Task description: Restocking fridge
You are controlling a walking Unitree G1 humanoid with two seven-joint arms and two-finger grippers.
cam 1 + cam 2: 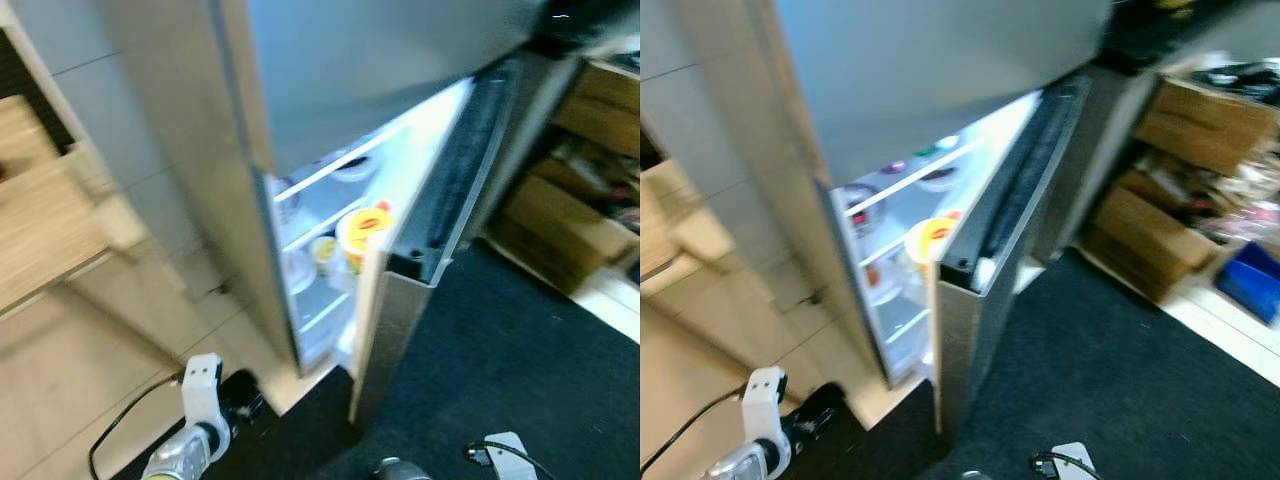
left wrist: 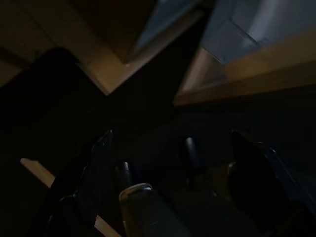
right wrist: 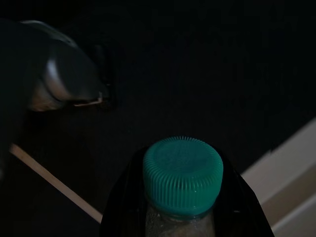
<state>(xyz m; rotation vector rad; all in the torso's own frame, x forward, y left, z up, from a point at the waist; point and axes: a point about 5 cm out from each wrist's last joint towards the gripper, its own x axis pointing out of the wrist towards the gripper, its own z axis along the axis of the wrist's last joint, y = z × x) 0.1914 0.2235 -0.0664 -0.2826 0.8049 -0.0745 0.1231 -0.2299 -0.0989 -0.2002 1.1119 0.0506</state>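
The fridge (image 1: pixel 330 80) stands ahead with its lower door (image 1: pixel 400 320) ajar, and the lit inside shows white shelves (image 1: pixel 330 170). A yellow-lidded tub (image 1: pixel 365 228) and other small containers sit on them. In the right wrist view my right gripper (image 3: pixel 182 217) is shut on a clear bottle with a teal ribbed cap (image 3: pixel 182 170), held low over the dark floor. My left arm (image 1: pixel 200 400) hangs at the lower left. Its gripper (image 2: pixel 173 163) is open in the dark wrist view, with nothing between the fingers (image 2: pixel 98 168).
Dark carpet (image 1: pixel 500 350) lies in front of the fridge, and pale flooring (image 1: pixel 80 360) is to the left. Stacked cardboard boxes (image 1: pixel 560 220) and a blue bin (image 1: pixel 1250 280) stand at the right. Wooden furniture (image 1: pixel 50 220) is at the left. A black cable (image 1: pixel 115 430) lies near my left arm.
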